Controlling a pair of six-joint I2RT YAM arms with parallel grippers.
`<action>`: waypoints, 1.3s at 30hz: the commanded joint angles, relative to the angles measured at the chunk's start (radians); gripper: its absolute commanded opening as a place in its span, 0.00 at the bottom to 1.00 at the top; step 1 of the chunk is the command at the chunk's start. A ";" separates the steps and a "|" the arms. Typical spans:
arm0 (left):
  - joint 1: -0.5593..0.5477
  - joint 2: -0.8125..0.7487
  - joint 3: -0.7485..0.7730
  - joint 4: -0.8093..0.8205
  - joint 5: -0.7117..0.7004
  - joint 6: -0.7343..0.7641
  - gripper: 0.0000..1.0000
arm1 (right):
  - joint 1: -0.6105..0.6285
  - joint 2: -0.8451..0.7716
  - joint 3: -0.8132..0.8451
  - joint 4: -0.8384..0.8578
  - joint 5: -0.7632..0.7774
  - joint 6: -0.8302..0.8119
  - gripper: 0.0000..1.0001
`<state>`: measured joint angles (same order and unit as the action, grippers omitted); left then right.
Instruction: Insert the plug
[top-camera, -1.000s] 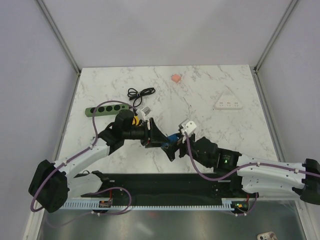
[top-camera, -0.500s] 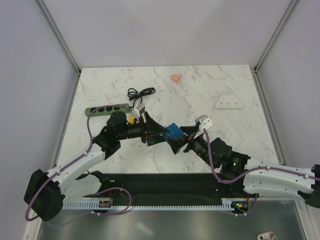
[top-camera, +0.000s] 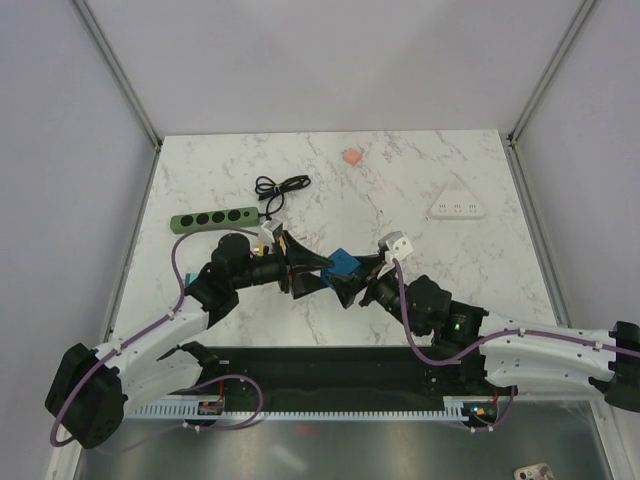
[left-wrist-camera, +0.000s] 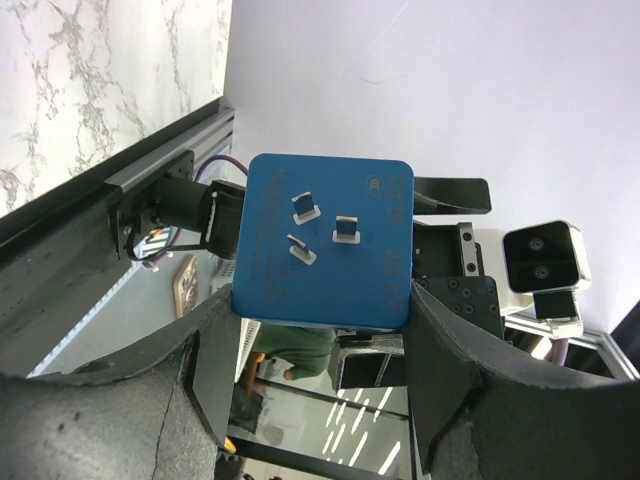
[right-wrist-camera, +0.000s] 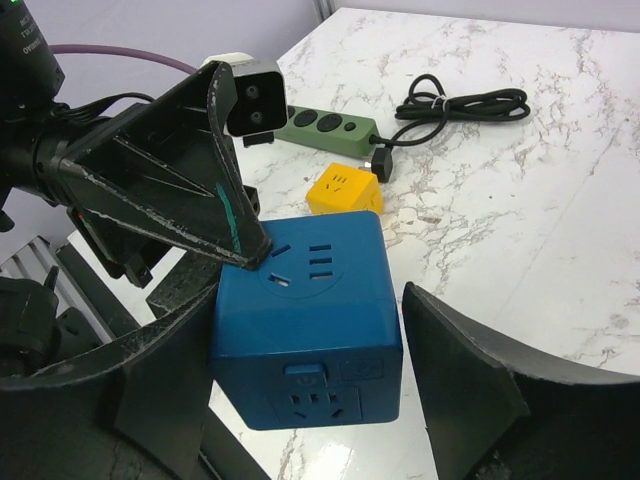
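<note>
The plug (top-camera: 344, 265), a blue cube, hangs above the tabletop (top-camera: 420, 170) between the two arms; the right end effector (right-wrist-camera: 310, 300) clasps its side faces, with sockets showing on top and front; the left end effector (left-wrist-camera: 322, 297) pinches its far end by the fingertips, three prongs facing that wrist camera; a yellow cube (right-wrist-camera: 343, 190), a green power strip (top-camera: 212, 218) and a coiled black cable (top-camera: 280, 186) lie on the marble beyond.
</note>
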<state>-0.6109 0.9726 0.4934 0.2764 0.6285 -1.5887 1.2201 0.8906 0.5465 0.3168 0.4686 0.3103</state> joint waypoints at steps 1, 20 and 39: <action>-0.001 0.001 -0.006 0.148 0.016 -0.088 0.02 | 0.004 0.002 -0.005 0.033 -0.008 -0.011 0.80; -0.003 0.046 0.007 0.234 0.072 -0.134 0.11 | 0.004 -0.021 -0.040 0.117 -0.070 -0.073 0.39; 0.172 0.133 0.305 -0.405 0.114 0.529 1.00 | -0.480 0.135 0.458 -0.794 0.018 -0.014 0.00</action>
<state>-0.4656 1.1034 0.6720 0.1513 0.7620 -1.3800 0.9169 0.9710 0.8776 -0.2157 0.5327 0.2768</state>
